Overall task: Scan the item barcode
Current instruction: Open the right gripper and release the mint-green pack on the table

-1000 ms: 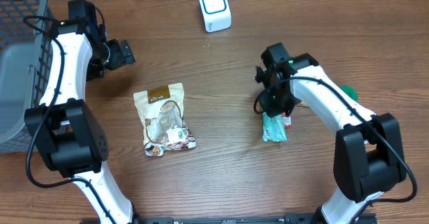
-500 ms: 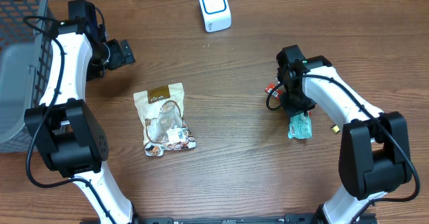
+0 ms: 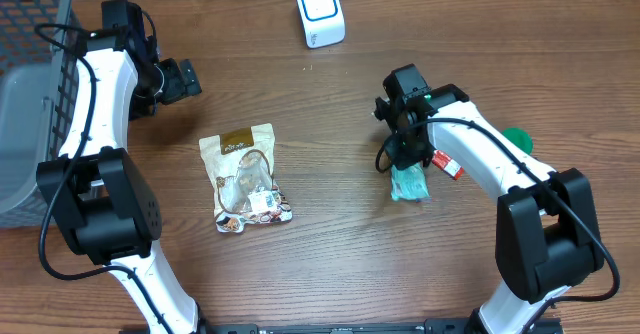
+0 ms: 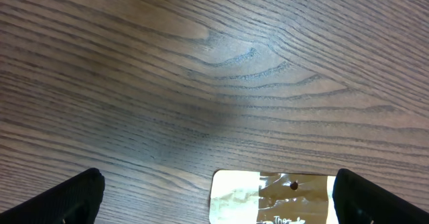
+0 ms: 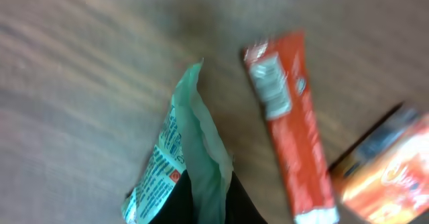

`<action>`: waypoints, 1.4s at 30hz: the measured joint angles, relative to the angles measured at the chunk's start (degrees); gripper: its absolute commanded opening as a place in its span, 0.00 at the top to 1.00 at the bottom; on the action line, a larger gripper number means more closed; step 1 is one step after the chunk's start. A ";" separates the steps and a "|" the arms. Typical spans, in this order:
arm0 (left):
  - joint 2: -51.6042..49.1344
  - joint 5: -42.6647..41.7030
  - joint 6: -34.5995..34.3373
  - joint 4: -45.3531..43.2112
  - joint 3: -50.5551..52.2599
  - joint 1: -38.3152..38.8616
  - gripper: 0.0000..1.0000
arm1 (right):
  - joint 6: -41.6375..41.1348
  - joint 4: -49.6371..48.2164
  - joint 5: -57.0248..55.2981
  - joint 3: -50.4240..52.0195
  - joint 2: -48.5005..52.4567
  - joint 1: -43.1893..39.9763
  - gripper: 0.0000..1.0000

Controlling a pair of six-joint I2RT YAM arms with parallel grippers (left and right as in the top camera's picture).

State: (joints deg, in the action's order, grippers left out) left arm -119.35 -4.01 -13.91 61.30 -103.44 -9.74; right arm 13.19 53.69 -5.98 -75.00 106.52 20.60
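My right gripper (image 3: 405, 164) is shut on a teal printed packet (image 3: 408, 184), pinching its thin edge. In the right wrist view the packet (image 5: 200, 147) hangs between the two dark fingers (image 5: 175, 205) of that gripper (image 5: 208, 205), just above the wood. The white scanner (image 3: 320, 12) stands at the table's far edge, well apart from the packet. My left gripper (image 3: 185, 79) is open at the upper left with nothing in it. In the left wrist view that gripper (image 4: 218, 200) spreads wide over the top edge of a brown and cream snack pouch (image 4: 271, 197).
The snack pouch (image 3: 246, 177) lies flat left of centre. A red sachet (image 3: 445, 164) (image 5: 285, 117) and an orange box (image 5: 392, 163) lie right beside the packet. A green object (image 3: 518, 137) sits behind the right arm. A grey basket (image 3: 30, 94) stands at the left edge.
The right gripper swung right with the teal packet, then came back left to about where it began. The red sachet now shows to its right. The left arm has not moved.
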 measured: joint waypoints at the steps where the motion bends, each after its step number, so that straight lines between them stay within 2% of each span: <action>1: 0.00 0.00 0.00 0.00 0.00 0.00 0.00 | 0.17 -1.38 -0.24 0.00 0.00 -0.13 0.91; 7: 0.00 0.00 0.00 -0.02 0.00 0.00 0.00 | 3.82 -5.60 -1.79 0.74 0.00 -1.92 0.90; 20: 0.00 0.00 0.00 0.00 0.00 0.00 0.00 | 7.43 -6.93 -10.51 2.05 0.00 -11.23 0.95; 25: 0.00 0.00 0.00 0.00 0.00 0.00 0.00 | 7.65 -4.87 -11.30 1.88 0.00 -10.25 0.96; 31: 0.00 0.00 0.00 -0.02 0.00 0.00 0.00 | 7.85 1.86 -8.74 1.29 0.00 -5.35 0.94; 34: 0.00 0.00 0.00 0.00 0.00 0.00 0.00 | 7.78 5.62 -6.56 1.29 0.00 -3.04 0.80; 35: 0.00 0.00 0.00 0.00 0.00 0.00 0.00 | 7.72 6.51 -5.97 1.29 0.00 -2.49 0.63; 36: 0.00 0.00 0.00 0.00 0.00 0.00 0.00 | 7.82 6.95 -5.62 1.29 0.00 -2.29 0.36; 37: 0.00 0.00 0.00 -0.02 0.00 0.00 0.00 | 7.87 6.97 -5.33 1.29 0.00 -2.25 0.20; 38: 0.00 0.00 0.00 0.00 0.00 0.00 0.00 | 7.85 6.73 -5.20 1.29 0.00 -2.34 0.08; 39: 0.00 0.00 0.00 0.00 0.00 0.00 0.00 | 7.85 6.45 -4.96 1.29 0.00 -2.54 0.05; 42: 0.00 0.00 0.00 0.00 0.00 0.00 0.00 | 7.45 5.25 -4.76 1.29 0.00 -2.99 0.03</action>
State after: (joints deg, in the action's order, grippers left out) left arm -119.35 -4.01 -13.91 61.30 -103.44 -9.74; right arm 20.64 58.94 -10.74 -73.71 106.52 17.61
